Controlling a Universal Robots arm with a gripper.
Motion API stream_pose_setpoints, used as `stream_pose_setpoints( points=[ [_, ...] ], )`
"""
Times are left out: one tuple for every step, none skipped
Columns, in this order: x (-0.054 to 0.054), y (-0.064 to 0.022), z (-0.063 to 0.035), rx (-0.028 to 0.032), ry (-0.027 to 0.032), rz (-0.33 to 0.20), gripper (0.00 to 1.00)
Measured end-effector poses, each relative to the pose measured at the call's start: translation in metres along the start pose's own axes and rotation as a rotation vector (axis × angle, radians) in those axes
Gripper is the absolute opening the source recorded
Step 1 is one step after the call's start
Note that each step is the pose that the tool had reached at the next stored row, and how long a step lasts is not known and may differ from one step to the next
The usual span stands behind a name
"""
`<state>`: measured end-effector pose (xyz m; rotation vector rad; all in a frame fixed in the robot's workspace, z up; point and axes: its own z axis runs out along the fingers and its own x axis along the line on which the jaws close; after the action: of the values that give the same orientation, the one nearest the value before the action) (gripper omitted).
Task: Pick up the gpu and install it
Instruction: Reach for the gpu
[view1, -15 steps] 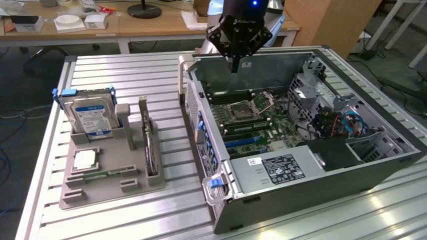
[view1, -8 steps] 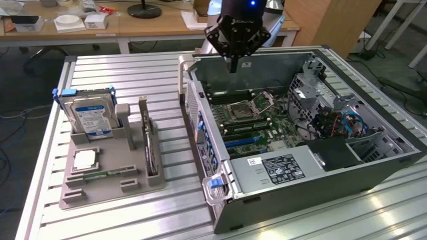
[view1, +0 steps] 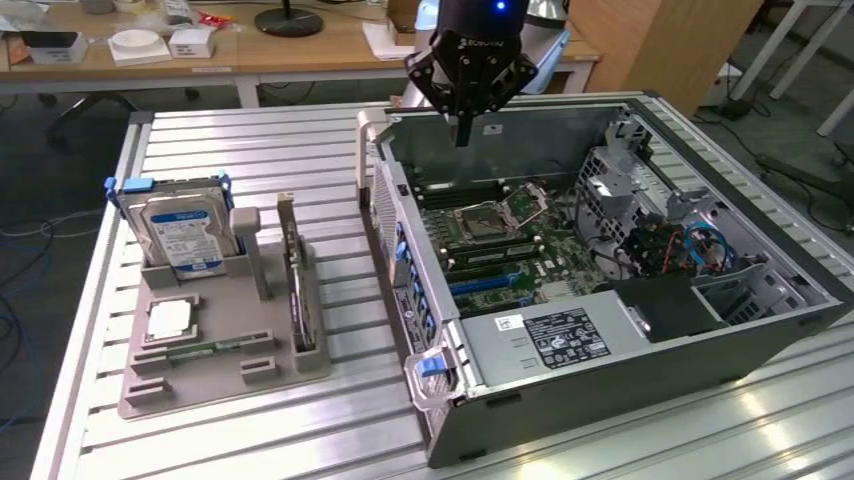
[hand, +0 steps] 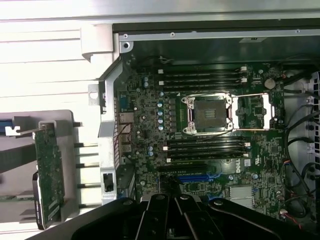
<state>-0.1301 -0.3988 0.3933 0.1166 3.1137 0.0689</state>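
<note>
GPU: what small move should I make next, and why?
Probably move the hand toward the exterior view's left, over the GPU: it stands in the tray, untouched, while the hand hangs shut and empty above the open case.

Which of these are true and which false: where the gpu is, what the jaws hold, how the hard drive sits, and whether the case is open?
1. The gpu stands on edge in the grey tray. True.
2. The jaws are shut on the gpu. False: the gripper hangs over the computer case with its jaws shut on nothing.
3. The hard drive lies flat on the table. False: it stands upright in the tray, beside the gpu.
4. The case is open, with its motherboard exposed. True.
</note>
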Motion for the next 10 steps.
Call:
stream_pose_setpoints(
  points=[
    [0.0006, -0.0001, 0.0, 0.0, 0.0, 0.0, 0.1],
    [0.0012, -0.0001, 0.0, 0.0, 0.0, 0.0, 0.1],
    [0.0018, -0.0001, -0.0001, 0.0, 0.0, 0.0, 0.1],
    [0.0025, -0.0002, -0.0001, 0.0001, 0.0, 0.0, 0.1],
    [0.0033, -0.0003, -0.0001, 0.0, 0.0, 0.0, 0.1],
    [0.0041, -0.0003, -0.0001, 0.0, 0.0, 0.0, 0.1],
    [0.0048, -0.0004, -0.0001, 0.0, 0.0, 0.0, 0.1],
    [0.0056, -0.0004, -0.0002, 0.0, 0.0, 0.0, 0.1],
    [0.0064, -0.0005, -0.0002, 0.0, 0.0, 0.0, 0.1],
    [0.0072, -0.0006, -0.0002, 0.0001, 0.0, 0.0, 0.1]
  ],
)
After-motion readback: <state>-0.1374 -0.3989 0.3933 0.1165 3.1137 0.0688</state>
